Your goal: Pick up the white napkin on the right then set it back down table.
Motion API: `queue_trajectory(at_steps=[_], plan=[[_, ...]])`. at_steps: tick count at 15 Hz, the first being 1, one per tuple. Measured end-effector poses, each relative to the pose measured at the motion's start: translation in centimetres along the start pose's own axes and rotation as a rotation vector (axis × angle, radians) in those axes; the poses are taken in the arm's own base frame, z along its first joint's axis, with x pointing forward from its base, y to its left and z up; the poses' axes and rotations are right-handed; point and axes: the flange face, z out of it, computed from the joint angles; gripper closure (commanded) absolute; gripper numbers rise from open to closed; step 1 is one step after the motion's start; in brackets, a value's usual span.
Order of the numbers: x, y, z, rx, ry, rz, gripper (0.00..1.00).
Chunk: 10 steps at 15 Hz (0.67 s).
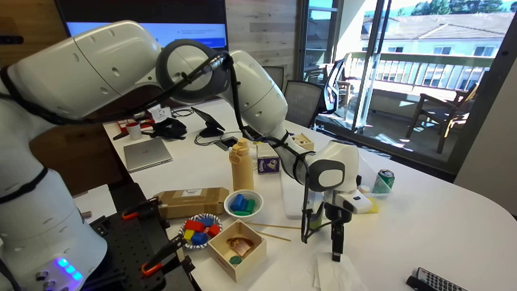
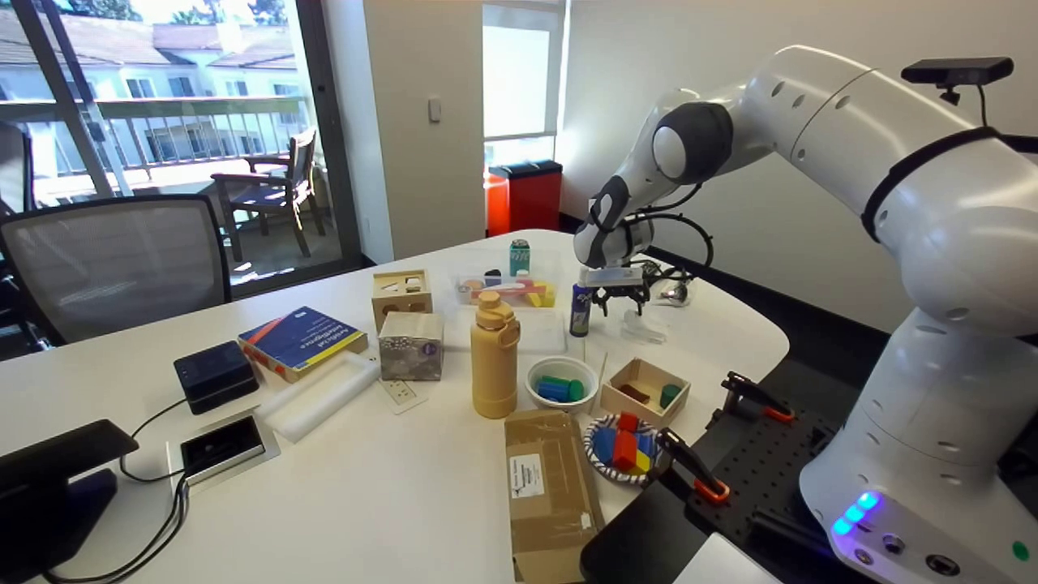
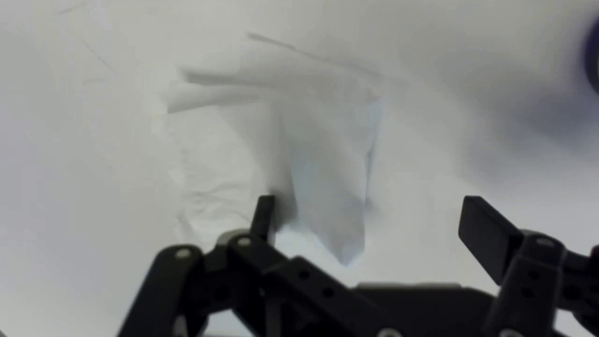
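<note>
A crumpled, folded white napkin (image 1: 329, 271) lies on the white table (image 1: 404, 234) in an exterior view. It shows small and pale in an exterior view (image 2: 643, 328), and near the middle of the wrist view (image 3: 323, 173). My gripper (image 3: 369, 210) points down over the table with its two fingers wide apart. In the wrist view the left finger overlaps the napkin's near part, and a raised corner of it lies between the fingers. The right finger is over bare table. In both exterior views the gripper (image 1: 336, 255) (image 2: 620, 308) is low by the napkin. Contact cannot be told.
A dark blue can (image 2: 580, 310) stands close beside the gripper; a dark round edge (image 3: 593, 56) shows in the wrist view. A wooden box (image 1: 238, 258), chopsticks (image 1: 274, 235) and a clear bin (image 1: 381, 193) lie around. A remote (image 1: 436, 281) is at the front.
</note>
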Motion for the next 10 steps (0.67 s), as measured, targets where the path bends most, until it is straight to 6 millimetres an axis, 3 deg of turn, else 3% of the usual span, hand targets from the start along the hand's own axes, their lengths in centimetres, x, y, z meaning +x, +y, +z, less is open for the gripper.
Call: queue_trajectory(at_steps=[2,5,10], plan=[[1.2,0.8,-0.8,0.021,0.041,0.027,0.0],[2.9,3.6,-1.5,0.034,0.059,0.122,0.0],[4.2,9.5,0.4,0.051,-0.017,0.298,0.0]])
